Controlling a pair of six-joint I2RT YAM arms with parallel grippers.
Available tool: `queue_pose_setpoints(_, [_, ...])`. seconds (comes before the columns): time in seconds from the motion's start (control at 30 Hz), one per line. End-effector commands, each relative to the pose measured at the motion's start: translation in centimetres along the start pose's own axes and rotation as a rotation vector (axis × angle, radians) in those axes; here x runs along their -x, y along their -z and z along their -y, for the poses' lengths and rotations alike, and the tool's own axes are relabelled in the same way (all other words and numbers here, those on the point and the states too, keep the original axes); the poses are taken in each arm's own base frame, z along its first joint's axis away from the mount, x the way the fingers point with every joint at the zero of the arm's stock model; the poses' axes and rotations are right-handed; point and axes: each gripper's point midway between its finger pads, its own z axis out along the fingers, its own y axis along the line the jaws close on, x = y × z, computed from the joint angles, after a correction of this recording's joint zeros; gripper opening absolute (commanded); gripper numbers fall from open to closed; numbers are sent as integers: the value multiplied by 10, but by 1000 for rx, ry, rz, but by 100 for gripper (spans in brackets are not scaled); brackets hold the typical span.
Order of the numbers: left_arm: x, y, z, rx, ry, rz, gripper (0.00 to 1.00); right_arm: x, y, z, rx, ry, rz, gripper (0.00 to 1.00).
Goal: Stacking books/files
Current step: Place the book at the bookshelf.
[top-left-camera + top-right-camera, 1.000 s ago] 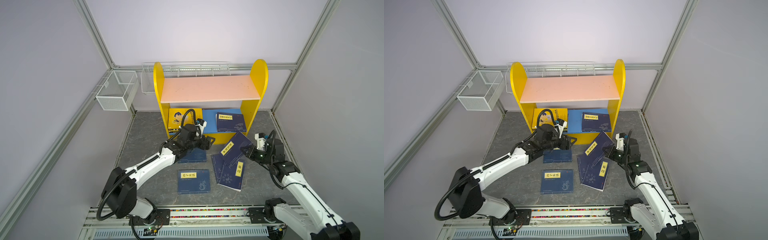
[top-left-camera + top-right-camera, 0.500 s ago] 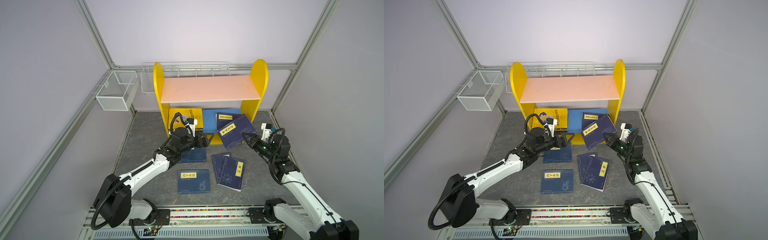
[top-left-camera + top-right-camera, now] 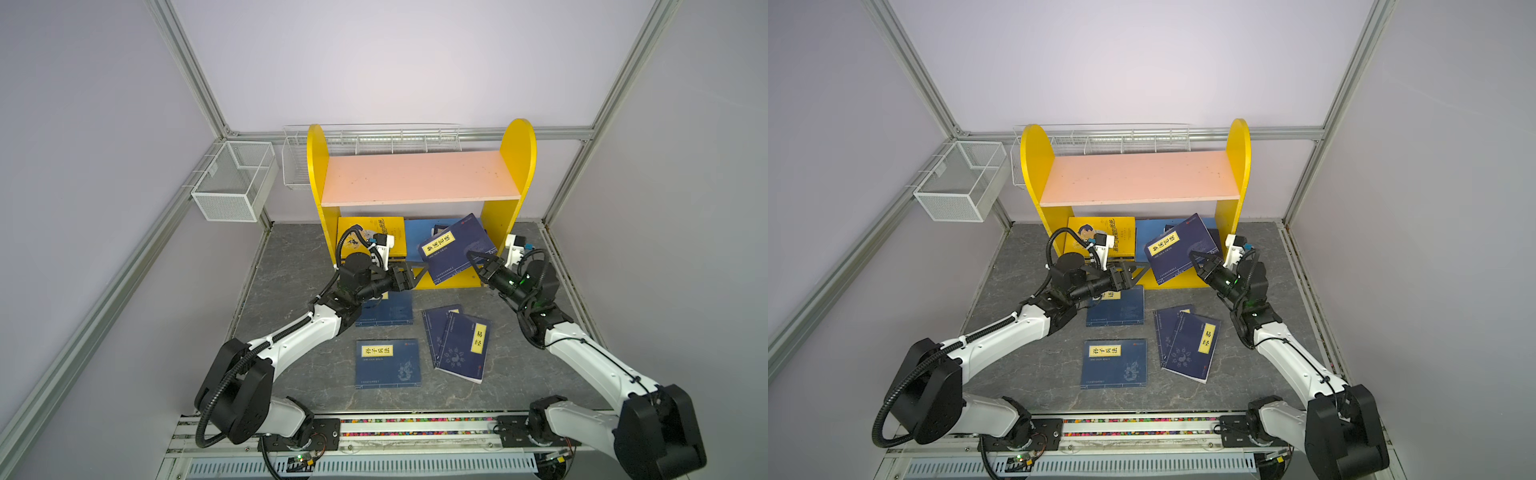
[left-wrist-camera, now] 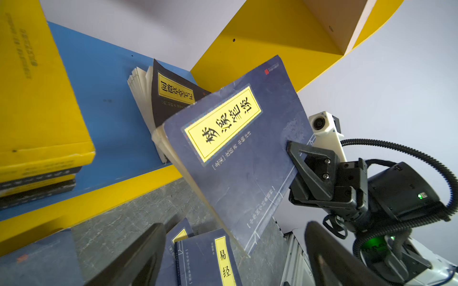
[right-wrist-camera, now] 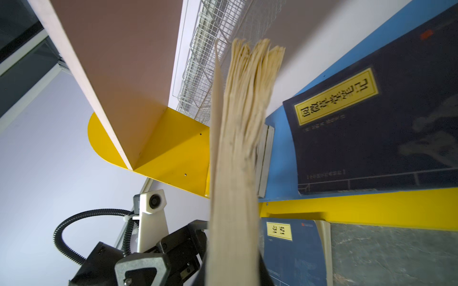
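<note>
The right gripper is clamping one tilted navy book at the shelf; the left gripper, jaws wide, is hovering empty; four navy books are lying on the floor

Raised navy book: pale-yellow title label, cover up, tilted, clear of the floor. One edge is pinched in the right gripper. It hangs in front of the blue lower shelf.

On that shelf: dark navy book lying flat behind the raised one; stack of yellow books with black ones between them, at the other end.

Flat on the floor:
- labelled navy book, close to the shelf.
- labelled navy book, further from the shelf.
- overlapping navy pair, skewed, with the upper one labelled.
</note>
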Motion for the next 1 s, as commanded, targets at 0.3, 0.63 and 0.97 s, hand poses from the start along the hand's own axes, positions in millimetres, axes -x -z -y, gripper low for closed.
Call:
queue_pose_setpoints(0.3, [16,-10,22,-101,-3,20,79,4,-9,-62,205,2,51,6])
queue_pose_setpoints(0.63, [26,-12,29,-118,4,45,5,-15,-10,-44,80,51,5,6])
queue_pose_setpoints(0.97, [47,-26,18,47,-93,3,0,-17,11,1,-238,135,3,46])
